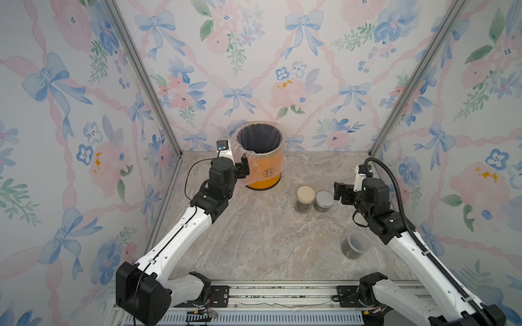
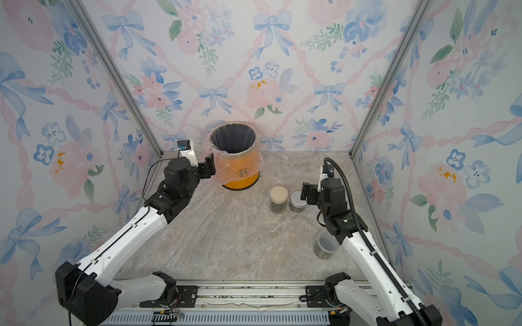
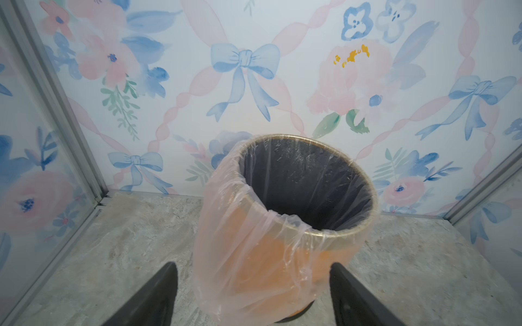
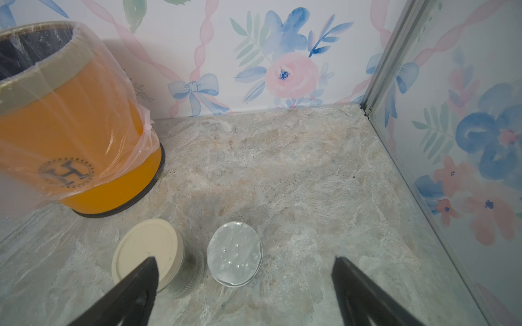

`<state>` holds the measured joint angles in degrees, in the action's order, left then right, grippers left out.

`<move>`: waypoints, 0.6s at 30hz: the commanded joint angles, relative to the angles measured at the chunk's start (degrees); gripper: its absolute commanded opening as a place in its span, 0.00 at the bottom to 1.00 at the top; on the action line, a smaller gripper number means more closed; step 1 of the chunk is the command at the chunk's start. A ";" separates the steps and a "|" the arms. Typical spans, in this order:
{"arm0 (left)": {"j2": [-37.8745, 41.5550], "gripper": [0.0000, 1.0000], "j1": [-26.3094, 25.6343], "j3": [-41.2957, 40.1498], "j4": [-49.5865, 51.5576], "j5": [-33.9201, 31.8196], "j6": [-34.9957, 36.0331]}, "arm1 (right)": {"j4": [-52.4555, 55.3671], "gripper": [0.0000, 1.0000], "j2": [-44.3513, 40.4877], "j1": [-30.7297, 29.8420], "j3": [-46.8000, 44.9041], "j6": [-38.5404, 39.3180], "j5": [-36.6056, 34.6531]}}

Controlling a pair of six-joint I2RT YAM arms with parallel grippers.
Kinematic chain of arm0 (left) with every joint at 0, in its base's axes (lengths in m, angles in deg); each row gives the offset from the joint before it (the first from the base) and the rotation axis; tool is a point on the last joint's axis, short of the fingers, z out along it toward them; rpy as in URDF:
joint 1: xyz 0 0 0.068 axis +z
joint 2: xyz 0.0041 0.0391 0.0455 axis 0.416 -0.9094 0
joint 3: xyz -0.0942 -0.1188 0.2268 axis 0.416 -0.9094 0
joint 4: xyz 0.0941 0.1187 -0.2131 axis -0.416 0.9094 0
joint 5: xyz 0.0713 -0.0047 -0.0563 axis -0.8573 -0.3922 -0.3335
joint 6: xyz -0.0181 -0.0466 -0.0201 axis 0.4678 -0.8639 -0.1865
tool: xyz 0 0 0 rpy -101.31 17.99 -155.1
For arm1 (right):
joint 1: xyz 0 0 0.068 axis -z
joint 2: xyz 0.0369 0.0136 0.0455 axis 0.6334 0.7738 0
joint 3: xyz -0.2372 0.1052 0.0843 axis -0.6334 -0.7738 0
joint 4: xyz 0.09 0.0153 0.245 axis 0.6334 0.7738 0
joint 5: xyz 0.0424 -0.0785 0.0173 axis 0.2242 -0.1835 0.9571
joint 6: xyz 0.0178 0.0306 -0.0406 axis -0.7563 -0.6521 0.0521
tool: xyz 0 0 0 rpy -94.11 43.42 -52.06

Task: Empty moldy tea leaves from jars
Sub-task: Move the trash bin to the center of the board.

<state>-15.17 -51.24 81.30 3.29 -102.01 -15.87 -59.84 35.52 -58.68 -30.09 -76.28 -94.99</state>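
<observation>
worktop (image 1: pixel 254 240): grey-beige marbled slab. orange cylindrical plastic-lined bin (image 1: pixel 264 169) stands upright, far centre-left. left tool (image 1: pixel 245 167) at the bin's left wall, jaws apart outside the bin, nothing held. right tool (image 1: pixel 338 191) wide open, empty, just right of the small clear jar with flat silver lid (image 1: pixel 323 201). small clear jar with beige lid (image 1: pixel 305 199) just left of it; contact unclear. third clear jar with translucent grey lid (image 1: pixel 355 245) near right, well apart from the pair. all lids on. no tea leaves plainly show through the jar walls.
</observation>
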 commanded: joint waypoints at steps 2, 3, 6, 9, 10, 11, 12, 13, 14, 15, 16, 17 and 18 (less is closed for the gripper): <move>-10.62 0.83 -0.68 12.73 16.35 -4.17 -3.53 | 6.87 0.97 -3.50 -3.15 -0.26 -2.68 -1.35; -13.41 0.83 -0.60 16.41 18.14 -5.49 -3.23 | 6.99 0.97 -4.35 -4.13 -0.94 -2.95 -1.47; -20.99 0.83 -0.17 26.27 21.46 -8.65 -1.81 | 6.51 0.97 -6.49 -7.04 -3.53 -3.41 -2.93; -26.65 0.83 0.93 32.87 22.17 -10.07 -2.18 | 5.51 0.97 -7.44 -8.77 -5.55 -3.59 -3.97; -28.02 0.83 1.30 34.45 22.17 -9.81 -2.70 | 5.32 0.97 -7.38 -9.17 -5.84 -3.53 -4.07; -29.60 0.82 1.86 36.00 22.26 -9.47 -3.35 | 5.28 0.97 -7.23 -9.49 -6.08 -3.47 -4.14; -31.06 0.81 2.42 37.63 22.56 -9.36 -4.01 | 5.39 0.97 -6.98 -9.85 -6.11 -3.29 -4.20; -32.37 0.80 2.84 39.14 23.03 -9.37 -4.67 | 5.49 0.97 -6.80 -10.14 -6.25 -3.26 -4.31; -33.84 0.80 3.31 40.72 23.86 -9.32 -5.46 | 5.56 0.97 -6.61 -10.56 -6.27 -3.24 -4.42; -35.22 0.79 3.87 42.40 24.65 -9.08 -6.27 | 5.52 0.97 -6.39 -10.86 -6.42 -3.23 -4.39; -36.45 0.78 4.45 43.62 25.56 -8.72 -7.02 | 5.49 0.97 -6.26 -11.17 -6.51 -3.24 -4.45; -37.39 0.76 4.99 44.66 26.36 -8.35 -7.85 | 5.39 0.97 -6.02 -11.44 -6.63 -3.24 -4.42; -38.39 0.74 5.61 45.77 27.33 -7.61 -8.92 | 5.17 0.97 -5.69 -11.71 -6.72 -3.23 -4.35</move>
<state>-51.65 -46.93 124.16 26.46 -109.72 -21.31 -55.47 29.45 -69.35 -36.06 -78.83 -98.36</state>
